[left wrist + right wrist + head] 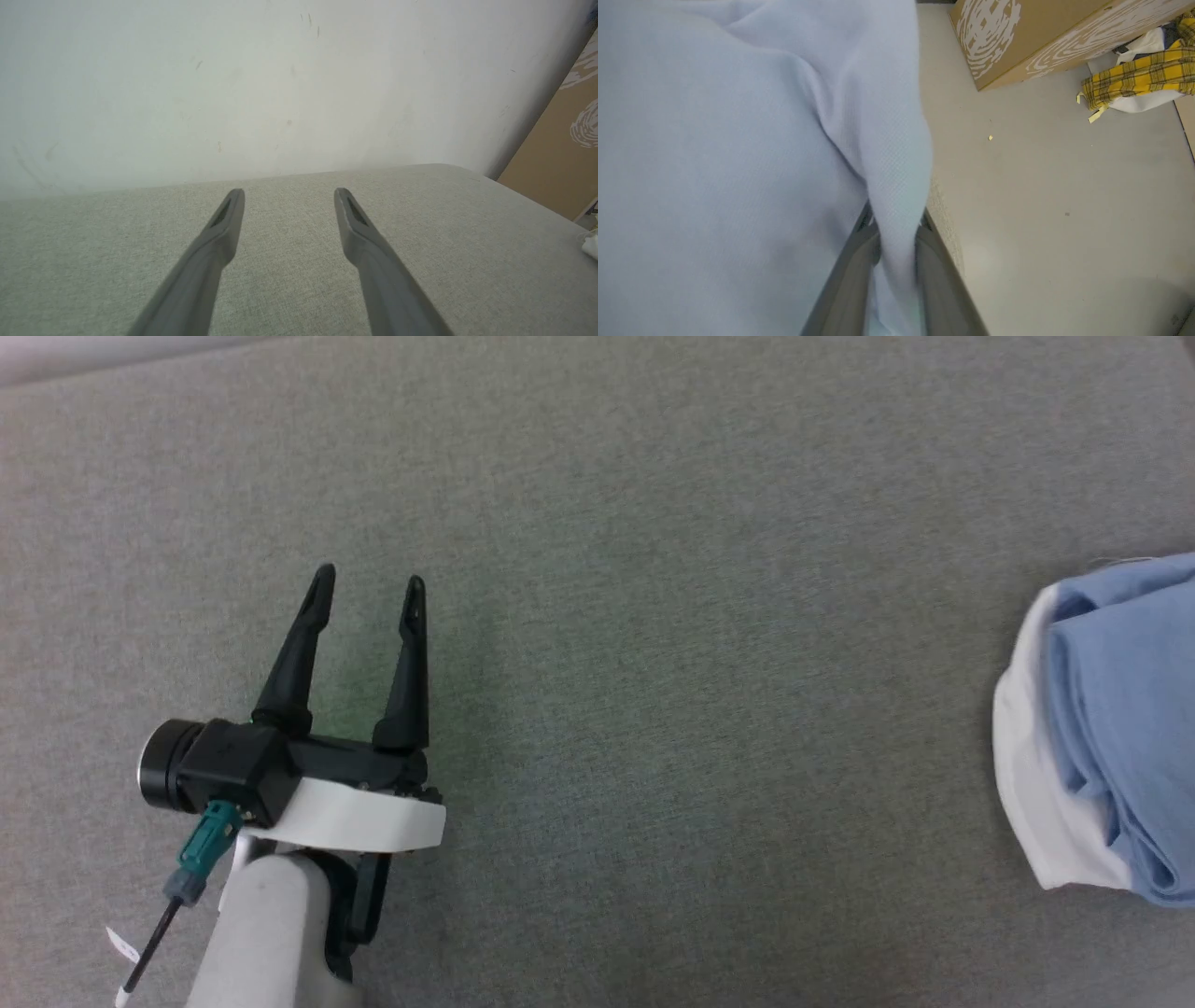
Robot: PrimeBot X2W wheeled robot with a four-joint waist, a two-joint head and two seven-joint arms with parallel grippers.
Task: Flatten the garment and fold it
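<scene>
Holding the left gripper spread and empty above the grey surface, well left of the garment bunched at the right edge. Clamping the right gripper tight on a light-blue fold of that garment.

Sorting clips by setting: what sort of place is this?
Probably a lab or workroom: a grey fabric-covered table against a scuffed white wall, with a printed brown cardboard box and yellow plaid cloth on the pale floor.

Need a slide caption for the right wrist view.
Right gripper, jaws shut on a fold of the soft light-blue knit T-shirt, with a brown cardboard box beyond.
</scene>
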